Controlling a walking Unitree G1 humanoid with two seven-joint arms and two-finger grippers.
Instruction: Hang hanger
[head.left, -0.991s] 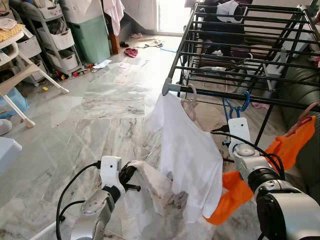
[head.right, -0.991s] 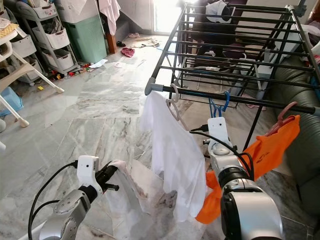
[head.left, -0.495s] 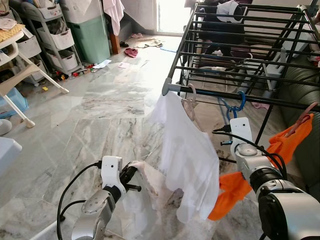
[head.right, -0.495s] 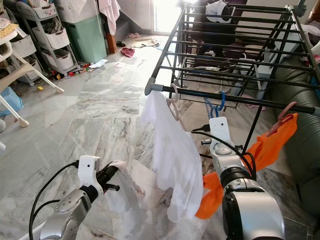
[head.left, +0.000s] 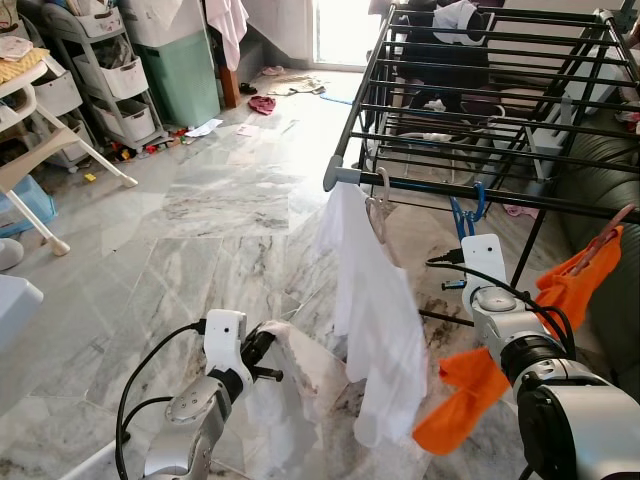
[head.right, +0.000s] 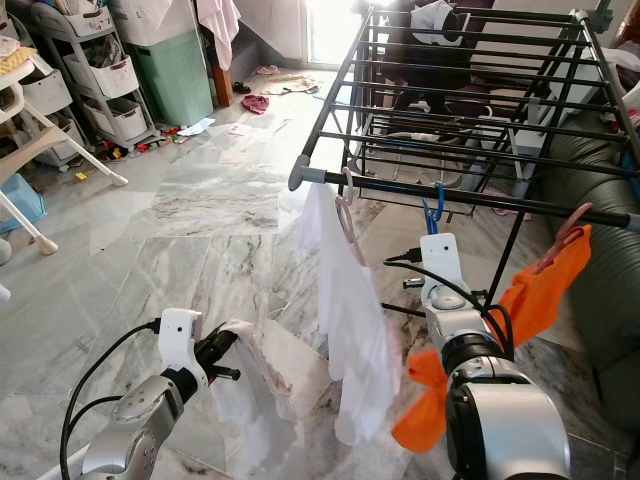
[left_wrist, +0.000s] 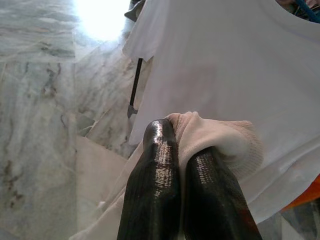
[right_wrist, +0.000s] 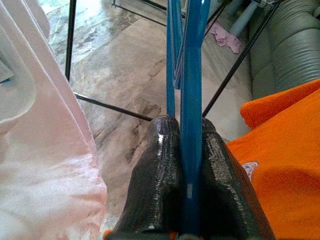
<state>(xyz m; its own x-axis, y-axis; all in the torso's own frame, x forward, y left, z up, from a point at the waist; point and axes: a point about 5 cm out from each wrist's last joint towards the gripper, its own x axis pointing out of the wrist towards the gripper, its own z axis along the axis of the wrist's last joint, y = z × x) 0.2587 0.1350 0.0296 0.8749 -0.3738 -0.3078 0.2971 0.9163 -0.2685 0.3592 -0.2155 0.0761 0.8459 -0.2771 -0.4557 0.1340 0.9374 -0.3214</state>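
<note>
A blue hanger stands upright under the black drying rack's front bar, its hook at the bar. My right gripper is shut on the hanger's blue stem. Left of it a white shirt hangs from the bar on a pale hanger. An orange garment hangs on a pink hanger at the right, and its lower part trails beside my right arm. Low on the left, my left gripper is shut on a bunched white cloth that drapes to the floor.
The drying rack holds dark clothes at the back. A grey sofa lies at the right. A green bin, plastic shelves and a white chair line the left. Small clothes litter the marble floor.
The white shirt has swung and turned edge-on, looking narrower. The orange garment's lower part has dropped lower beside my right arm. Both grippers have kept their holds.
</note>
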